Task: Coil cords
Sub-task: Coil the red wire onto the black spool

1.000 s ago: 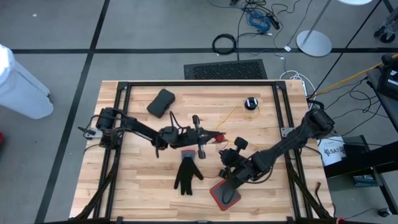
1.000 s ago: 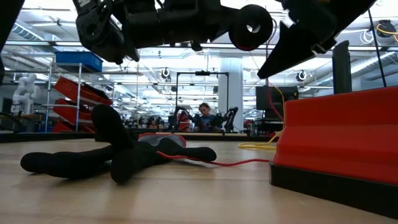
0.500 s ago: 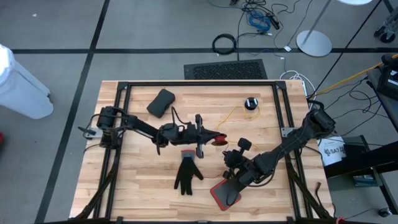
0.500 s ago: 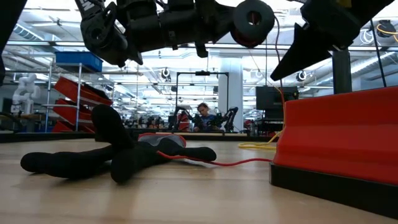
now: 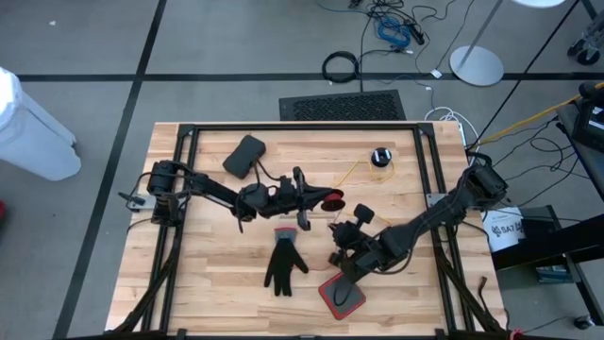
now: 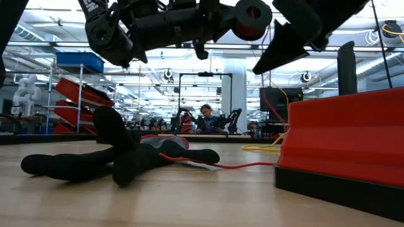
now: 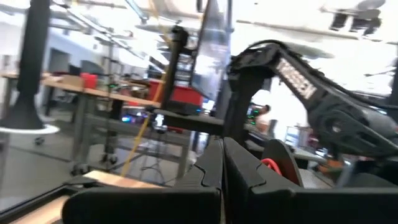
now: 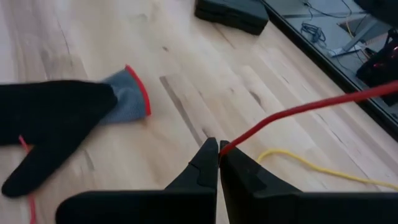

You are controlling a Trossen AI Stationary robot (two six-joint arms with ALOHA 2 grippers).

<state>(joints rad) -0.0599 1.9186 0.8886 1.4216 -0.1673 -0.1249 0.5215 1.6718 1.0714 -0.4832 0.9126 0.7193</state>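
Note:
A small black round puck (image 5: 333, 200) wound with thin red cord hangs above the table's middle at my left gripper (image 5: 323, 200), which is shut; the low view shows the puck (image 6: 251, 14) high up. A red cord (image 8: 292, 112) runs from there to my right gripper (image 8: 219, 152), shut on it just nearer the front edge (image 5: 335, 231). More red cord (image 6: 240, 165) lies slack on the table by the glove. A second puck (image 5: 380, 157) rests at the far right, and a yellow cord (image 5: 354, 175) trails from it over the wood. My left gripper carries the red-wound puck (image 7: 280, 169) clear of the table, beside its shut fingers (image 7: 208, 171); the fingers hide the place of contact, so the part held cannot be told. My right gripper pinches the red cord (image 8: 231, 144) between its two fingertips, slanting down from the table's right. The cord runs in a bent curve up and away from the tips, above the table.
A black glove (image 5: 283, 263) with a grey, red-edged cuff lies at front centre. A red tray (image 5: 340, 295) sits beside it under my right arm and looms large in the low view (image 6: 344, 139). A black case (image 5: 244, 156) lies at the far left.
My left gripper has rolled about its own axis, carrying the puck a little toward the far edge. My right gripper, still shut on the red cord, swung toward the table's right and near edge, then came back toward the puck.

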